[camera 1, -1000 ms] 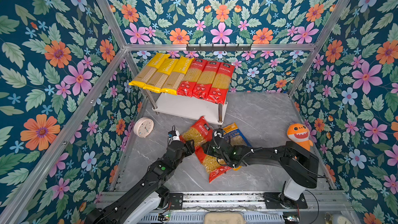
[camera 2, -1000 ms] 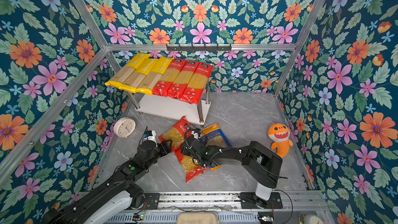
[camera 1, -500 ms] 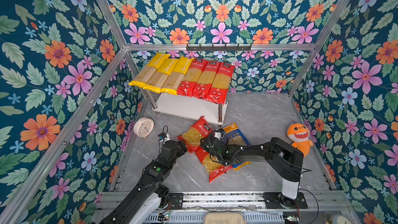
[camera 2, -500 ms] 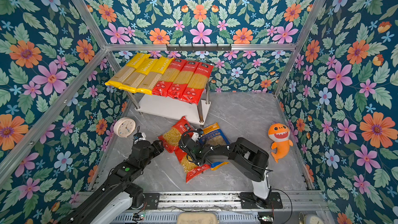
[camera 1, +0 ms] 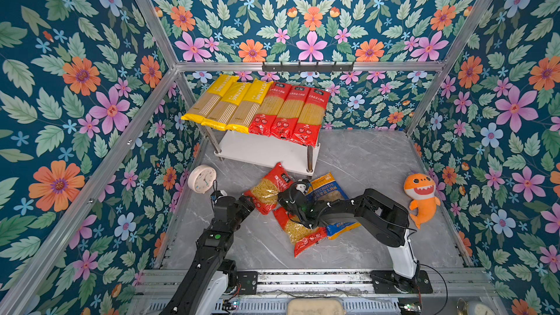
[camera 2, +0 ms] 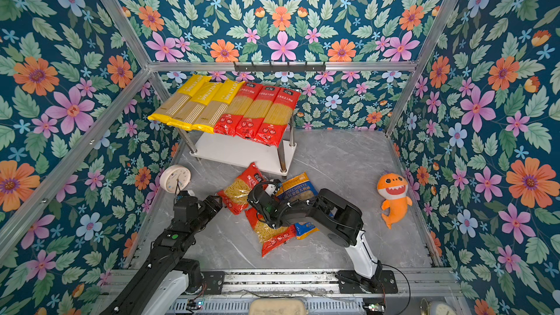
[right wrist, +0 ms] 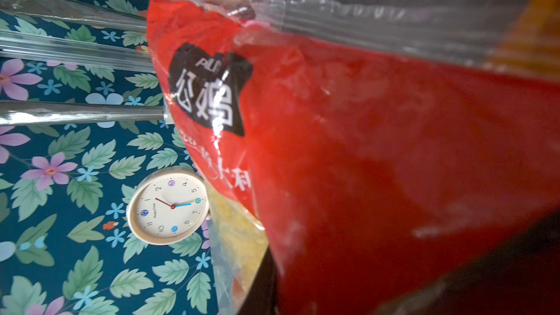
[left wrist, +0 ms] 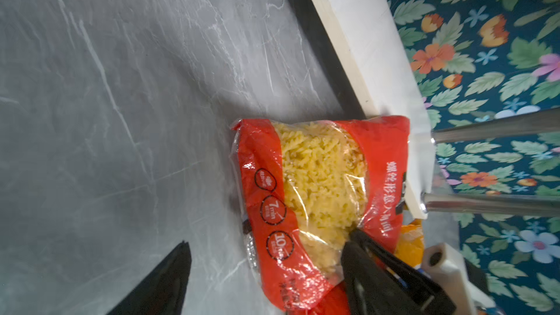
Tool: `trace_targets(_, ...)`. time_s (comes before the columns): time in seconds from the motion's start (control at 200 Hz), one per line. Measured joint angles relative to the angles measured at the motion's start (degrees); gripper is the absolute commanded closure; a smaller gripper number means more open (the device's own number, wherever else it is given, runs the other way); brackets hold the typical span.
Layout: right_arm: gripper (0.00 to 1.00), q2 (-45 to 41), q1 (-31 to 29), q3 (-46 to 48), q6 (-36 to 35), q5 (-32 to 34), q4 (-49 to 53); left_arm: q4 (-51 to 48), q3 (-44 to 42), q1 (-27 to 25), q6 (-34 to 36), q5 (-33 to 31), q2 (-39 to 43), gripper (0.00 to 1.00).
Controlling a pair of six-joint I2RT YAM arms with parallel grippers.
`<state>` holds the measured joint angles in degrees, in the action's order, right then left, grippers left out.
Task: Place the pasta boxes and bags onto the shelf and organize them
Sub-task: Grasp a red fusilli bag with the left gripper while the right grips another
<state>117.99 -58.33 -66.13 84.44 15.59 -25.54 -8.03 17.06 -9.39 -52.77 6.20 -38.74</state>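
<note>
Three yellow spaghetti packs (camera 1: 227, 104) and three long red packs (camera 1: 291, 110) lie side by side on the top board of the shelf (camera 1: 266, 150). On the floor in front of it are a red short-pasta bag (camera 1: 268, 187), a second red bag (camera 1: 298, 233) and a blue-orange bag (camera 1: 325, 187). My right gripper (camera 1: 285, 193) is shut on the right edge of the first red bag (right wrist: 363, 146), which fills the right wrist view. My left gripper (left wrist: 269, 237) stands open at that bag's (left wrist: 318, 177) near end, low over the floor.
A round cream clock (camera 1: 202, 178) leans by the left wall. An orange shark plush (camera 1: 421, 198) lies at the right wall. A black hook rail (camera 1: 307, 66) runs along the back frame. The shelf's chrome legs (left wrist: 485, 204) stand close behind the bag.
My right gripper moved left onto the red short-pasta bag's edge and closed. My left gripper opened wider and its wrist drew back a little to the left.
</note>
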Motion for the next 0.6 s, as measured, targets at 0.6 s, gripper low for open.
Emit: trace_targets(0.6, 0.77, -7.52, -0.28, 6.01, -8.15, -3.56, -1.97, 6.47, -8.52, 4.87, -7.28, 11.74, 5.16, 0.17)
